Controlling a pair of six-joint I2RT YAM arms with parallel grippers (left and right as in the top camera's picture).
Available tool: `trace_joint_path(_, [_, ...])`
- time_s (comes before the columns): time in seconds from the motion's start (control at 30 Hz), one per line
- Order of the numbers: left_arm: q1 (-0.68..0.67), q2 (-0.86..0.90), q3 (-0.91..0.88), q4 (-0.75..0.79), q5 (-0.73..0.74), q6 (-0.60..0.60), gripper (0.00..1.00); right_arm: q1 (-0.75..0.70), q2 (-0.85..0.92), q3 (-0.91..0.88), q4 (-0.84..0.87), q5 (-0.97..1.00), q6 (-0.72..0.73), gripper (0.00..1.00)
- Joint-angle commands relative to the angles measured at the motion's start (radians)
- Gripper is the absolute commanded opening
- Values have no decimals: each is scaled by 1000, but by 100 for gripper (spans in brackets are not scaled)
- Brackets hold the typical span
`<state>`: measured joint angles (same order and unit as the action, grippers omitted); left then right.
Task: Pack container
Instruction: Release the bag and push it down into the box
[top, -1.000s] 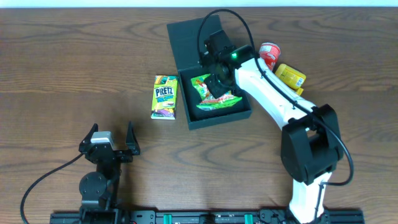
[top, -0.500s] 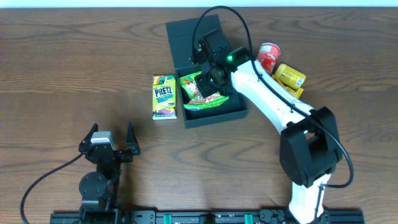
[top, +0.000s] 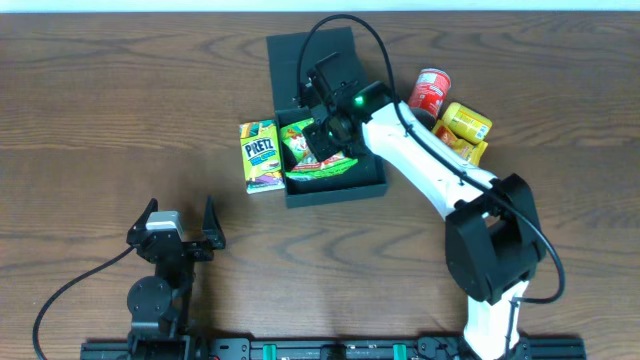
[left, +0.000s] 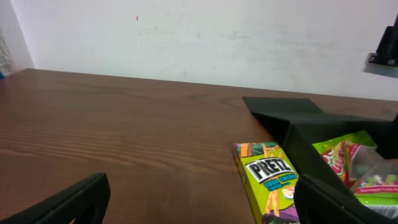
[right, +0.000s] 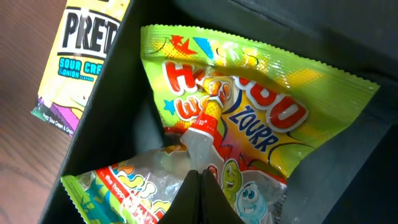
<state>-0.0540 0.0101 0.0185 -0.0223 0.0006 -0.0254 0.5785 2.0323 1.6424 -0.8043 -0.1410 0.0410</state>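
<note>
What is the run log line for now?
left claw: open | right claw: shut, at gummy bag in container | Pretz box: beside container

1. The table (top: 100, 120) was dark brown wood with a visible grain and a low sheen.
2. The container (top: 300, 60) was matt, teal-black cardboard.
3. The candy bag (right: 267, 106) was glossy, crinkled plastic film.
4. The Pretz box (top: 261, 155) was smooth printed card.

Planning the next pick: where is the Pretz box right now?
In the overhead view, the Pretz box lies flat, right beside the left wall of the container.
</note>
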Motion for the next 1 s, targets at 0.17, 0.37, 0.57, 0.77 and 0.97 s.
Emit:
trace_joint_path(0.17, [4, -6, -14, -54, -7, 3, 95, 25, 35, -168, 157, -25, 41, 1])
trace_joint_path(0.37, [4, -6, -14, -54, -7, 3, 95, 26, 35, -270, 257, -52, 127, 1])
trace_joint_path(0.57, [4, -6, -14, -54, -8, 3, 95, 25, 34, -294, 307, -77, 138, 1])
trace_joint_path(0.77, [4, -6, -14, -54, -8, 3, 95, 25, 21, -290, 307, -76, 138, 16])
trace_joint_path(0.97, [4, -6, -14, -54, -8, 3, 95, 25, -54, -290, 306, -64, 138, 51])
